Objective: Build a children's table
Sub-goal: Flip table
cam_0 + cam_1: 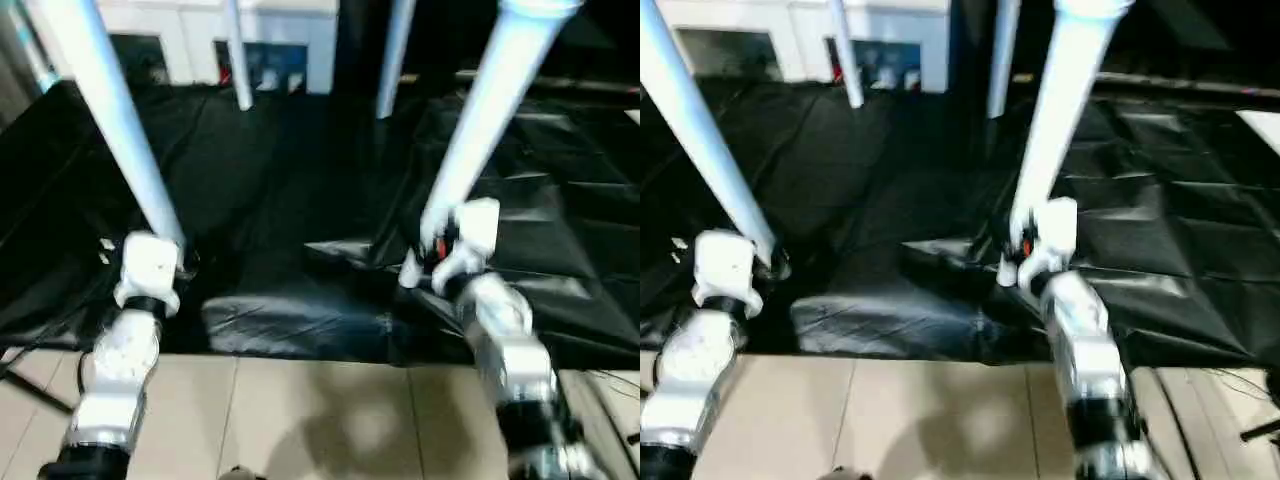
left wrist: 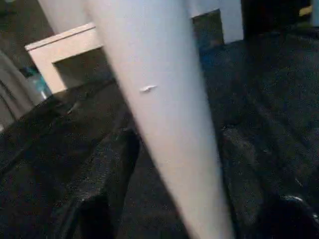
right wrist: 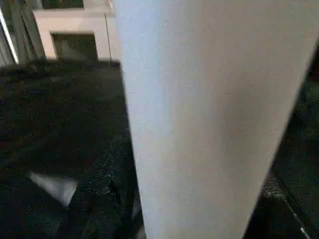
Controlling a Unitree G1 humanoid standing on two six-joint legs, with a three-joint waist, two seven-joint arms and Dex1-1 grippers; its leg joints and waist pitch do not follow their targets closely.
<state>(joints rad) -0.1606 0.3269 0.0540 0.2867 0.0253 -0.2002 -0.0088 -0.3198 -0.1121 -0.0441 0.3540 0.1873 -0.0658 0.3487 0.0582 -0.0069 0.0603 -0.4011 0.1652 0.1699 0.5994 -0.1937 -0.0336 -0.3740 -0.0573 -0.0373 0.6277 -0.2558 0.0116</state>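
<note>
Head stereo pair looks down-forward; wrist cameras hug legs (image 2: 164,124)

Dim, soft motion blur throughout; glare streaks on crinkled black plastic sheet (image 1: 300,320); white tubular legs (image 1: 120,120) overexposed.

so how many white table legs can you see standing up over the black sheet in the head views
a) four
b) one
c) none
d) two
a) four: a near left leg by the left gripper, a near right leg by the right gripper, and two far legs toward the white cabinet, all over the black sheet.
</note>
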